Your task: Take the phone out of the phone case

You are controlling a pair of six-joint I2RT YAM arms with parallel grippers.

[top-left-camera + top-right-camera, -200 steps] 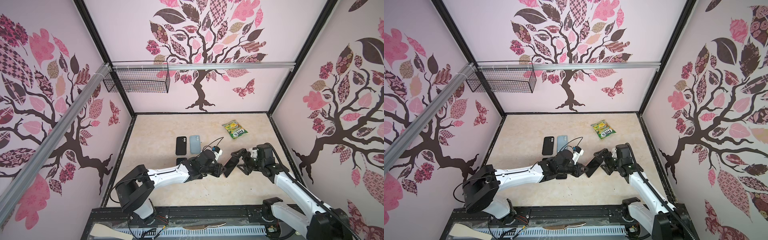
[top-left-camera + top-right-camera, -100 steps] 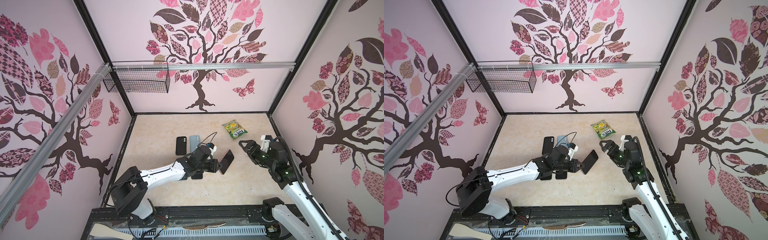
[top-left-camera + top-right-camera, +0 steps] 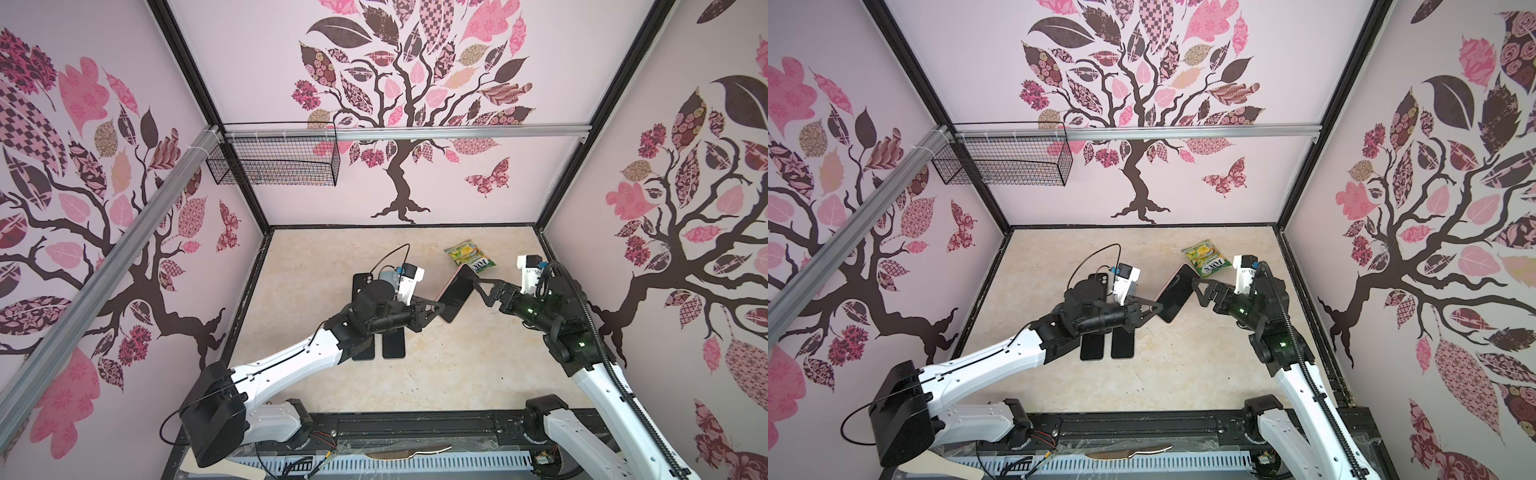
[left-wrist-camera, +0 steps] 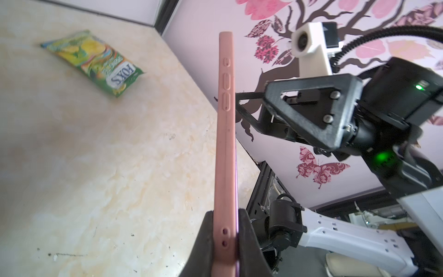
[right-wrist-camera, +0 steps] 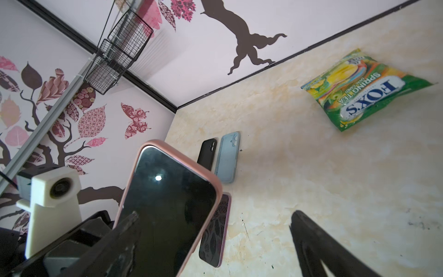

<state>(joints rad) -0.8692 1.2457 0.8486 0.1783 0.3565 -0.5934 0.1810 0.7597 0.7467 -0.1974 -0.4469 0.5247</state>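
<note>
The phone (image 3: 457, 293) (image 3: 1175, 297) has a dark screen (image 5: 165, 211) and sits in a pink phone case (image 4: 225, 144). It is held edge-up, tilted, above the table. My left gripper (image 3: 438, 307) (image 3: 1152, 309) (image 4: 225, 239) is shut on its lower end, one finger on the case back and one on the screen. From the right, my right gripper (image 3: 482, 291) (image 3: 1198, 289) (image 5: 215, 215) stands open at the screen side of the phone's upper half. Its fingertips (image 4: 239, 94) are close to the glass; I cannot tell whether they touch.
A green candy bag (image 3: 469, 257) (image 5: 366, 91) lies behind the phone. A black case (image 5: 207, 153) and a blue case (image 5: 227, 156) lie on the table, partly under my left wrist. Two bare phones (image 3: 394, 345) lie under the left arm. A wire basket (image 3: 274, 162) hangs on the back wall.
My left gripper has carried the cased phone up and toward the back. My right gripper pulled away to the right, then came back to the phone's screen side, still open.
</note>
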